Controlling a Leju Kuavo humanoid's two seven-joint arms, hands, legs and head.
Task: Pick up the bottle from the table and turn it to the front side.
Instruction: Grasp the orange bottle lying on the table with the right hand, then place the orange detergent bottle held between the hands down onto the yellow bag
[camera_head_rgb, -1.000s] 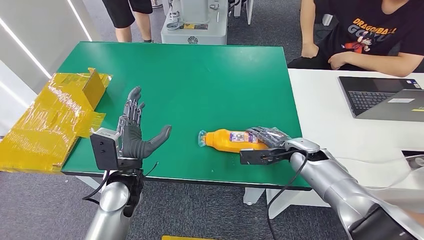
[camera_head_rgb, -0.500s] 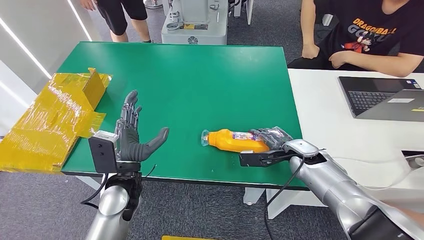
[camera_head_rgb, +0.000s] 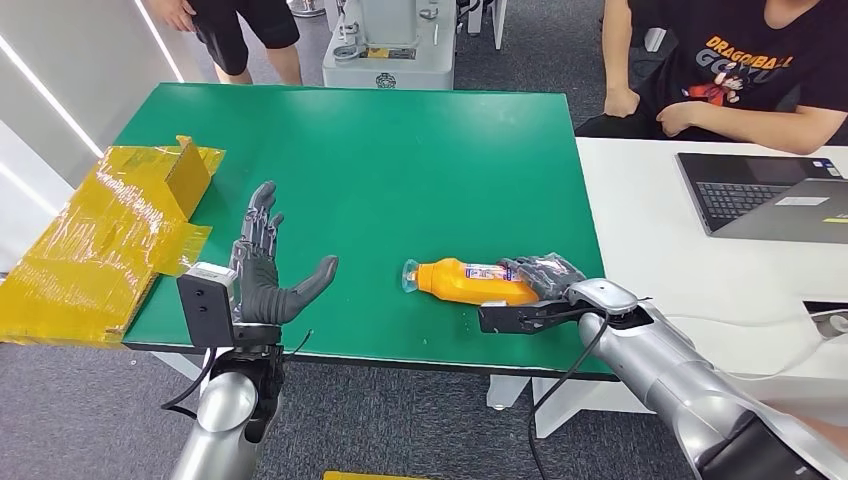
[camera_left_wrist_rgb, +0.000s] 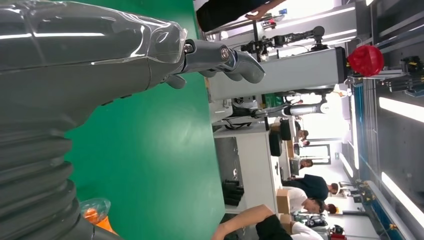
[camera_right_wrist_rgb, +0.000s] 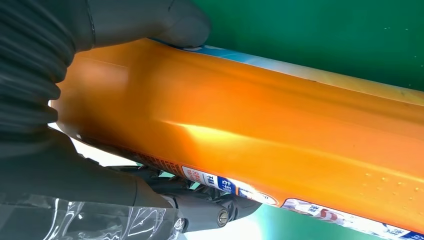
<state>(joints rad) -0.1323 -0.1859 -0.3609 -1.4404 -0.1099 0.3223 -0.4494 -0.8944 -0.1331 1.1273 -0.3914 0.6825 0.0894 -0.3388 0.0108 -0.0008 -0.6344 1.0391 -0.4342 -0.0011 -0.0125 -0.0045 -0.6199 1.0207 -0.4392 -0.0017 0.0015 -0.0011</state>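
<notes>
Grasp step: right hand (camera_head_rgb: 540, 272) wraps lying bottle (camera_head_rgb: 462, 281); left hand (camera_head_rgb: 268, 262) spread, holding nothing. Next: lift, then rotate label forward.

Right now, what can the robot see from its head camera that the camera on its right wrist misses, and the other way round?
The head view alone takes in the whole green table, the yellow wrapped box, the laptop, a seated person and the raised, empty left hand. The right wrist view alone gives a close look at the label's small print and the fingers pressed on the bottle. Both share the orange bottle in the right hand.
</notes>
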